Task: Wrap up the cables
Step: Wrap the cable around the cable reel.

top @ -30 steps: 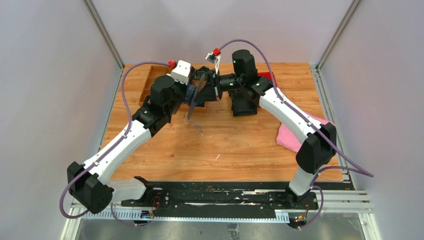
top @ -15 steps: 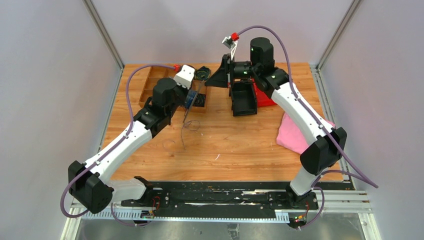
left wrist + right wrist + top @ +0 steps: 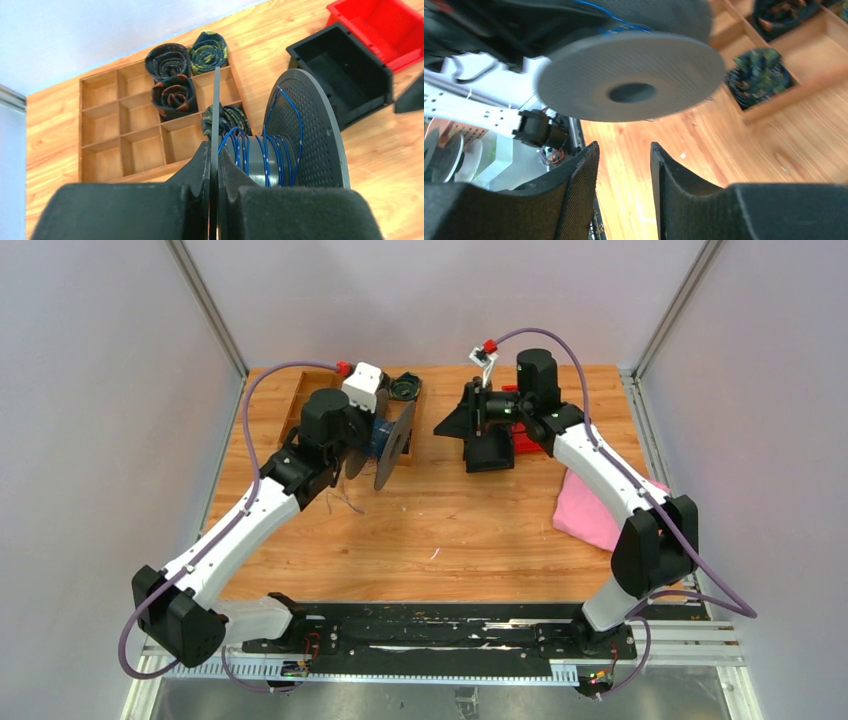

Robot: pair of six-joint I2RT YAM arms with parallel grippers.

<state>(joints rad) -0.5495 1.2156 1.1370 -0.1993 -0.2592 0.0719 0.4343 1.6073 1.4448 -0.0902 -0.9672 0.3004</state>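
Table (image 3: 470, 530): a wooden top, with both arm bases at its near edge.
Pink cloth (image 3: 588, 518): lay crumpled at the right side, nearer than the bins and partly under the right arm.
Left gripper (image 3: 214, 167): its fingers were pressed together on the thin rim of one spool disc, pinching it edge-on. It held the spool above the table, left of centre.
Spool (image 3: 395, 445): big and grey, with two perforated discs on a grey core. It stood on edge, its outer disc facing the right gripper.
Cables (image 3: 265, 155): fine dark blue wire lay in loose turns around the spool's core, between the two discs. One turn looped up over the inner face of the farther disc. In the top view a thin loose end trailed below the spool on its near side.
Right gripper (image 3: 621, 192): its fingers were spread with nothing between them. It pointed left at the flat face of the spool, apart from it, and hovered by the left side of the black bin.
Black bin (image 3: 490, 455): open-topped, it sat right of the spool, below the right wrist.
Red bin (image 3: 528, 437): sat just beside the black bin, on its far right side.
Wooden tray (image 3: 125, 130): divided into compartments, it sat at the far left behind the spool.
Coiled bundles (image 3: 170, 60): four dark coils lay in the compartments on the side of the tray towards the spool. One was partly hidden by the spool.
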